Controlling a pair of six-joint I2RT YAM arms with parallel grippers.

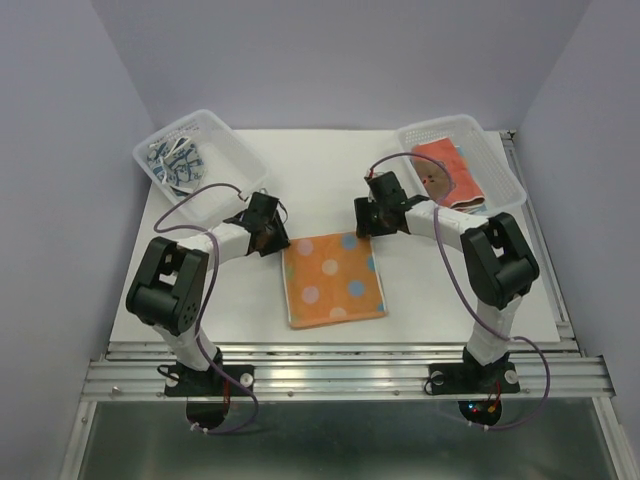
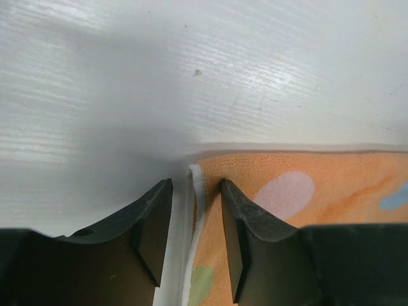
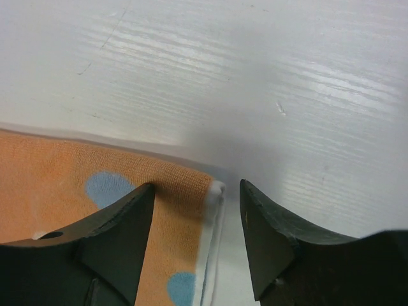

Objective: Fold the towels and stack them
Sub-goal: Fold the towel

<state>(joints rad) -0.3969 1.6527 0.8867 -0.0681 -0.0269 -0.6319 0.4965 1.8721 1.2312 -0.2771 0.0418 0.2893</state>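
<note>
Towel [image 1: 334, 278] lying flat on worktop [image 1: 440, 300] | left claw [image 2: 195, 183] gaping, straddling one far corner | right claw [image 3: 196, 185] gaping, straddling the other

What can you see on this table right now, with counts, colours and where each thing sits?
dotted towel: one, orange with pale and blue dots, flat at table centre
red-orange towel: one, folded, in right basket
patterned cloths: count unclear, blue and white, in left basket
baskets: two, clear plastic, far corners
table: one, white
left gripper: black, open, astride towel's far left corner
right gripper: black, open, astride its far right corner
</note>
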